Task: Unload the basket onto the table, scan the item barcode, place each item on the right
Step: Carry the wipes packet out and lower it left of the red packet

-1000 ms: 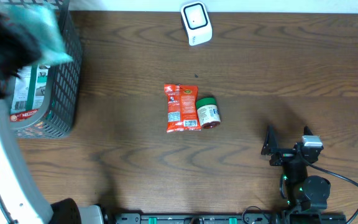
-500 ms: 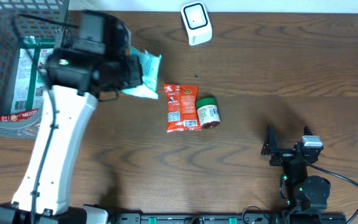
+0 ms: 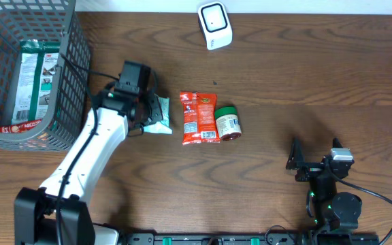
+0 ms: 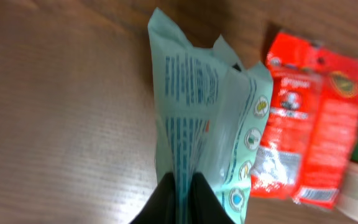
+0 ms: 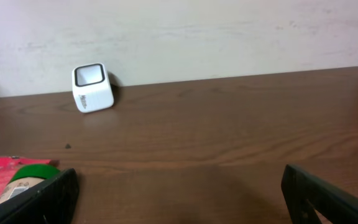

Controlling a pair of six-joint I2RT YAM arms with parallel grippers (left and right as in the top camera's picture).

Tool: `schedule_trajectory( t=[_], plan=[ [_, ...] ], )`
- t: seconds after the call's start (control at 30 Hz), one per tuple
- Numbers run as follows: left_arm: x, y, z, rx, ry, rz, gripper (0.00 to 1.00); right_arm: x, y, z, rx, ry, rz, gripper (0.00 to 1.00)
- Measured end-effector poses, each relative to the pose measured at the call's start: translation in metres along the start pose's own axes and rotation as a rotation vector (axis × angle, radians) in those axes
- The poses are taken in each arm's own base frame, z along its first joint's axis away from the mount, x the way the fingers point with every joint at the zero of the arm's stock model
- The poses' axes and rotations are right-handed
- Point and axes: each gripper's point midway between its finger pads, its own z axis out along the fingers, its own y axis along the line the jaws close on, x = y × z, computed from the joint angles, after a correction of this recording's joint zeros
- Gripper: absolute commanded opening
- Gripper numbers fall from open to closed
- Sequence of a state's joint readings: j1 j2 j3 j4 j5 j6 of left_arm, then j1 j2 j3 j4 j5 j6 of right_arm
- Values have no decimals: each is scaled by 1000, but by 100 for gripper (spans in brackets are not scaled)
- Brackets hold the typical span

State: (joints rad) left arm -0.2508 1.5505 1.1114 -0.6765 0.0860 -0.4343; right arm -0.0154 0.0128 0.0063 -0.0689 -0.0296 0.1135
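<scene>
Pouch (image 4: 210,124) sits pinched in the left fingers (image 4: 160,208); scanner (image 3: 214,25) lies beyond, to its right; right fingers (image 5: 42,199) gape, farther off

The packet (image 3: 159,116) is just right of the pouch (image 3: 199,118), the jar (image 3: 227,124) touching the packet's right. The scanner (image 3: 214,25) is behind, the basket (image 3: 75,82) far left, a box (image 3: 36,75) inside.
</scene>
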Motion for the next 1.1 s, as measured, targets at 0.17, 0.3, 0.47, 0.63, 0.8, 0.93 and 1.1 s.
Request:
schedule_trajectory(
  t=[0.17, 0.3, 0.47, 0.63, 0.8, 0.93, 1.1],
  plan=[
    [8, -2, 22, 20, -33, 65, 7, 0, 0, 0, 0, 0, 0, 99],
    [15, -5, 33, 30, -42, 118, 7, 0, 0, 0, 0, 0, 0, 99],
    [20, -3, 53, 27, -35, 138, 7, 0, 0, 0, 0, 0, 0, 99],
    [20, -6, 66, 45, -29, 140, 7, 0, 0, 0, 0, 0, 0, 99],
    [21, -8, 67, 56, -24, 144, 60, 0, 0, 0, 0, 0, 0, 99],
    [23, -7, 67, 55, -15, 179, 65, 0, 0, 0, 0, 0, 0, 99],
    [16, -11, 56, 58, -25, 210, 48, 0, 0, 0, 0, 0, 0, 99]
  ],
)
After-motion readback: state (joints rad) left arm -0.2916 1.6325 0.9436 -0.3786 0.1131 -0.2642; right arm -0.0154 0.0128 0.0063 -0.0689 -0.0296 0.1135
